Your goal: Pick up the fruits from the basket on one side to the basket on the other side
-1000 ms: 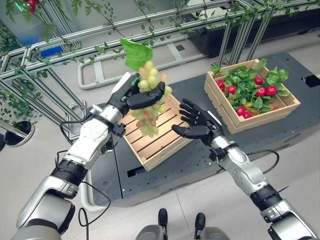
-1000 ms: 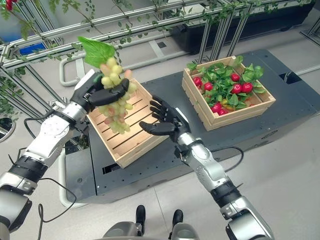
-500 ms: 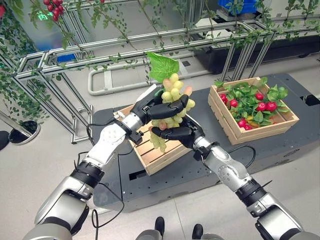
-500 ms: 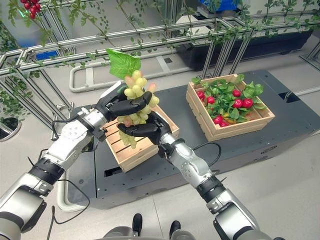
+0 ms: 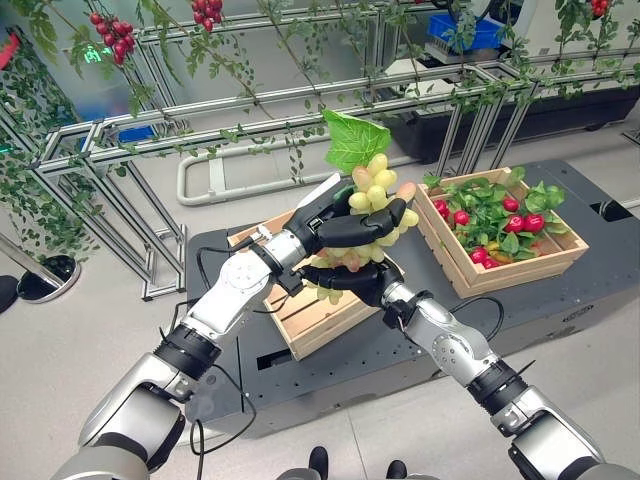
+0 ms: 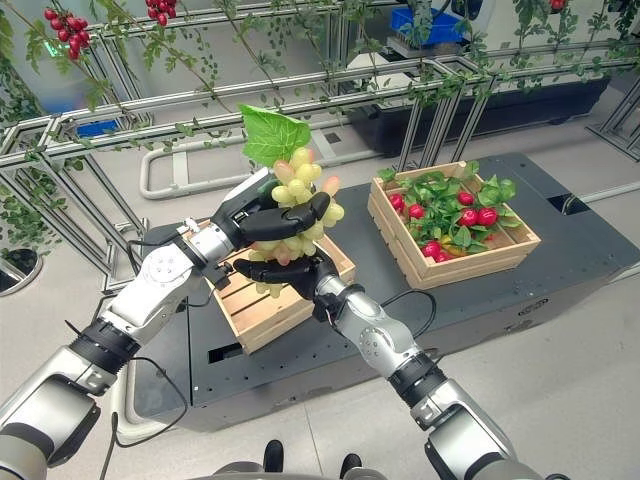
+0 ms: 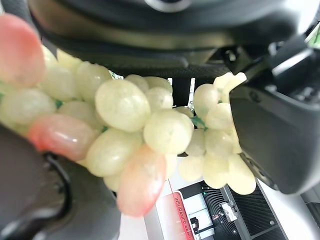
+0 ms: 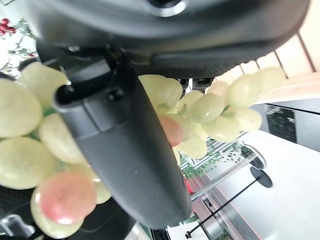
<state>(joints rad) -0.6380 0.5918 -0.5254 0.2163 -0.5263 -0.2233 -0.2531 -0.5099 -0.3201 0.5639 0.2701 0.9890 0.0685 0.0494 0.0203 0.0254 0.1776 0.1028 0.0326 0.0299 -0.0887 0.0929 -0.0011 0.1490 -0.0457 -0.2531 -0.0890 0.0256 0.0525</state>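
— Grapes (image 5: 372, 196) first: where do they sit relative to the near crate (image 5: 318, 318)?

— Raised above the near crate, a pale green bunch with a few pinkish berries and a broad leaf (image 5: 355, 138) on top. The left hand (image 5: 345, 222) has its fingers curled round the upper half of the bunch; the right hand (image 5: 350, 278) cups it from beneath, fingers still spread open by the hanging lower berries.

— How will it handle?

— Probably light and loose, I'd judge: round, smooth berries on a flexible stem, so the tail swings and single berries could slip or pull off. Best grip is high, near the stem under the leaf, with support below.

— And the destination?

— The far crate (image 5: 553, 249), beyond the near crate to the robot's right, holds leafy greens and red fruits (image 5: 522, 223). Whether the right hand bears the weight yet is hard to tell.
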